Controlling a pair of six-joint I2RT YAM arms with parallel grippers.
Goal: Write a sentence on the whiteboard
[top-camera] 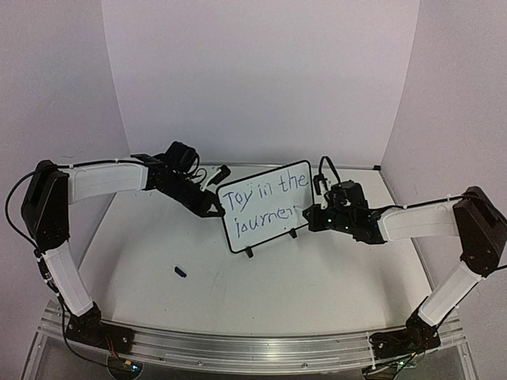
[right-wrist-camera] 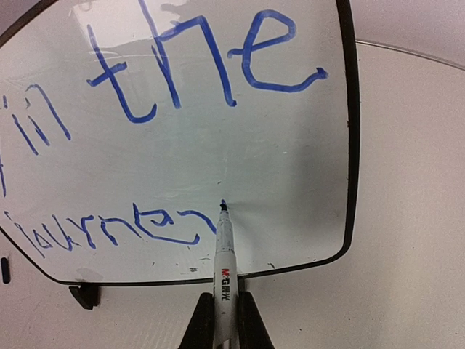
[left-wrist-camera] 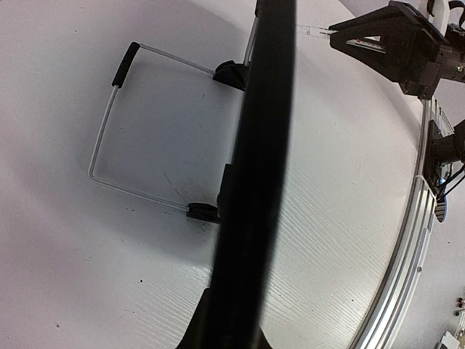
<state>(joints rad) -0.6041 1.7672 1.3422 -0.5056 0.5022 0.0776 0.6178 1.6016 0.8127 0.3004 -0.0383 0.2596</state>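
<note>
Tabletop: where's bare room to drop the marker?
Widest bare patch: in front of the whiteboard, between its feet and the front rail, right of the small dark cap. Crowded: both board ends, where the left claw and right claw sit.

Only two things here have writing on them. The whiteboard has the sentence in blue handwritten marker, over two lines. The top line reads "Toy in the". The second reads "journe", then a messy looping stroke I honestly can't make out as a letter. The right wrist view only catches "in the" and the "journe" line, nice and big. The marker has a small logo on its white barrel reading "M&G", followed by a couple of tiny characters too small to read.
</note>
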